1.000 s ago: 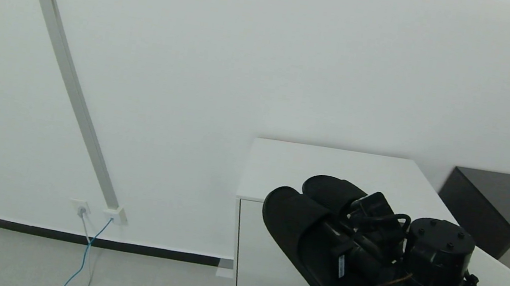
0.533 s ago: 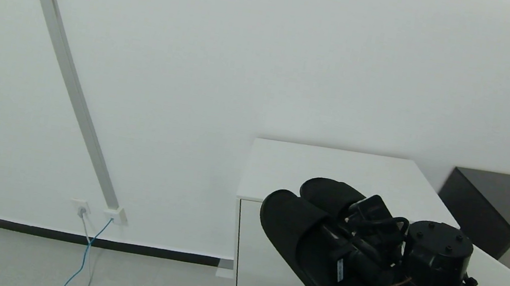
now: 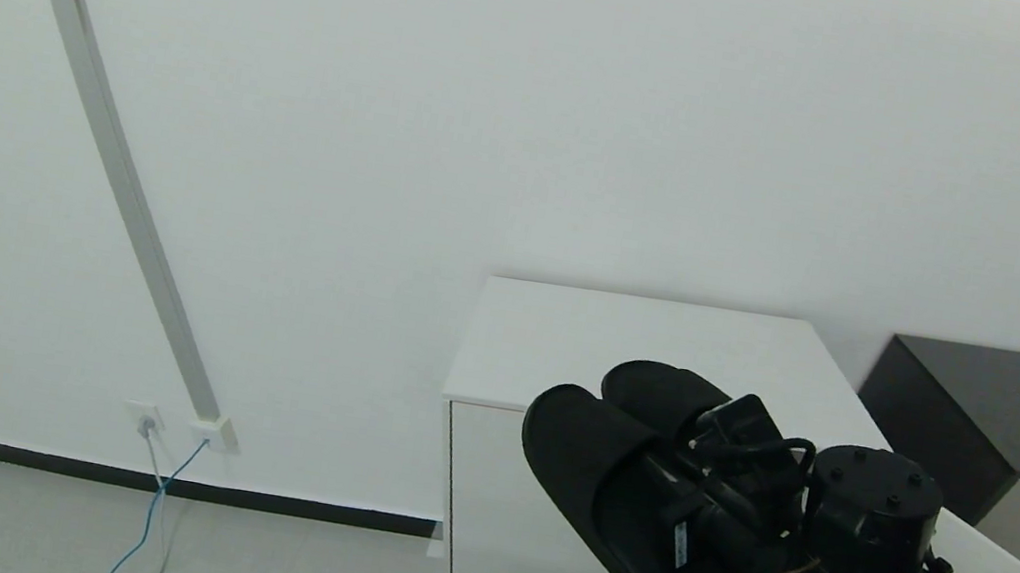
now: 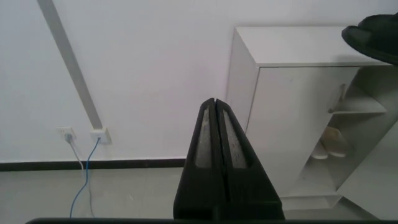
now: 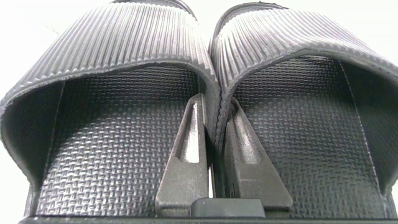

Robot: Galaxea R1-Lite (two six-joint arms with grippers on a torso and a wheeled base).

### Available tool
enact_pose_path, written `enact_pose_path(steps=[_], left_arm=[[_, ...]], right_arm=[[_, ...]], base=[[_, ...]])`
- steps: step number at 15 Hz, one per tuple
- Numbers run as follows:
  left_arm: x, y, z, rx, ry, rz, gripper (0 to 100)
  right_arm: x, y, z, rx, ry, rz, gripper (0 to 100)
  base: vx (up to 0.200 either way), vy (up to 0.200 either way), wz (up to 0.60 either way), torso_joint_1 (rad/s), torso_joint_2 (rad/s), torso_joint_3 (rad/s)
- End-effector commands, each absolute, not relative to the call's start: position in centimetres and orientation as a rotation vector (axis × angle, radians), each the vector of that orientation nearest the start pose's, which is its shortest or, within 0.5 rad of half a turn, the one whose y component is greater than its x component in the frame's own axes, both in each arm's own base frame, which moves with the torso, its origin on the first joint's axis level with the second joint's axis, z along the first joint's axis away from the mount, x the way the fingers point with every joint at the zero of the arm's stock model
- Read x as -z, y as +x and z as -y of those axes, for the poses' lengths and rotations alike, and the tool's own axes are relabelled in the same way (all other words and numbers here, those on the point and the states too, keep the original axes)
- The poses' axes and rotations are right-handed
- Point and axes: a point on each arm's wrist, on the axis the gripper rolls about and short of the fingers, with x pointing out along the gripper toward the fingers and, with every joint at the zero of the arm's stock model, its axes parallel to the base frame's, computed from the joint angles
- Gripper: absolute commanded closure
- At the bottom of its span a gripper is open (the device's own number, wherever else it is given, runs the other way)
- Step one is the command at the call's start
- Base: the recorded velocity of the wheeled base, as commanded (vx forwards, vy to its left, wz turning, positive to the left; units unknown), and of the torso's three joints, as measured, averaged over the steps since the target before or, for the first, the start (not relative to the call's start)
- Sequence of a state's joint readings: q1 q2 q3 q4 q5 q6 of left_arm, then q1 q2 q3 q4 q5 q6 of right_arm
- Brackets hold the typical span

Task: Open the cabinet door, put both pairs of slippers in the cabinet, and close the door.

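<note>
- My right claw is nearly closed: its two fingers pinch the inner strap edges of the pair of black slippers, one finger inside each slipper, the two edges pressed together between them.
- In the head view I hold the slippers in the lower right of the frame, side by side, toes pointing to the upper left, tilted and lifted off the floor.
- They hang in front of the white cabinet, overlapping its top front edge at centre right of that frame.
- My left claw is closed, fingers flat against each other with nothing between them, touching nothing.
- Past it, the cabinet's front is open and a shelf shows inside; a pale shape lies lower in, too small to tell.
</note>
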State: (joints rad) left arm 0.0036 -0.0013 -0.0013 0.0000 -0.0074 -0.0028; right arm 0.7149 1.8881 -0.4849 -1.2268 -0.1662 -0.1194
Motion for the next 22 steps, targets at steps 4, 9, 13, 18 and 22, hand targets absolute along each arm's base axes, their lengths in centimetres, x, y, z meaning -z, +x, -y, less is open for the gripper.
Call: enact_pose_path(steps=[4,9,13,18,22], left_arm=[[-7.6,-2.3,0.0,0.005,-0.003,0.002,100],[-7.6,-2.3,0.0,0.005,-0.003,0.002,100],[-7.6,-2.3,0.0,0.005,-0.005,0.002,100],[-7.6,-2.3,0.0,0.005,-0.005,0.002,100],[-7.5,-2.3,0.0,0.005,-0.005,0.000,100]], right_arm=[[-10.6,22.7,-19.2,-0.557,-0.194,-0.135,100],[-10.1,22.8,-19.3,-0.557,-0.203,-0.151,100],[-9.7,22.6,-19.1,-0.556,-0.209,-0.169,100],[-9.5,22.5,-19.0,-0.561,-0.213,-0.177,100],[-9.4,22.5,-19.0,-0.561,-0.214,-0.178,100]], base=[[0.000,-0.200,0.00,0.004,0.00,0.000],[0.000,-0.200,0.00,0.001,0.00,0.001],[0.000,-0.100,0.00,0.000,0.00,0.001],[0.000,0.000,0.00,0.000,0.00,0.000],[0.000,0.000,0.00,0.000,0.00,0.000]])
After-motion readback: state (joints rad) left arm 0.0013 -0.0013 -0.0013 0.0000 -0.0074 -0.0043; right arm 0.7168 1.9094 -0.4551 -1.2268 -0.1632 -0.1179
